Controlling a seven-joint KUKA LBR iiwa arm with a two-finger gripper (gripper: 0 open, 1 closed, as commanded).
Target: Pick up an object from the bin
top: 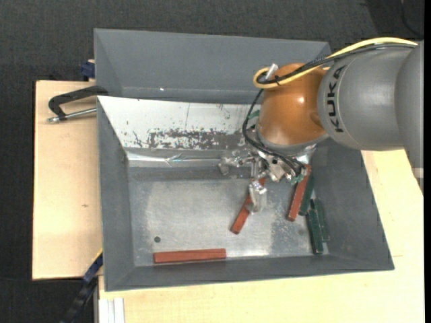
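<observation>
Pickup seemingly unfinished: claw (258, 188) low in grey bin (175, 210), tip at upper end of short orange-red stick (238, 221) lying mid-floor, spread or pinched impossible to tell, nothing visibly lifted; grasp and lift apparently remaining.

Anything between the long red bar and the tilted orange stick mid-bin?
No. In the camera view, only bare bin floor separates the long red bar from the mid-bin orange stick.

A robotics lab: an industrial KUKA arm (377, 93) reaches into a scuffed grey metal bin (112, 200).
</observation>
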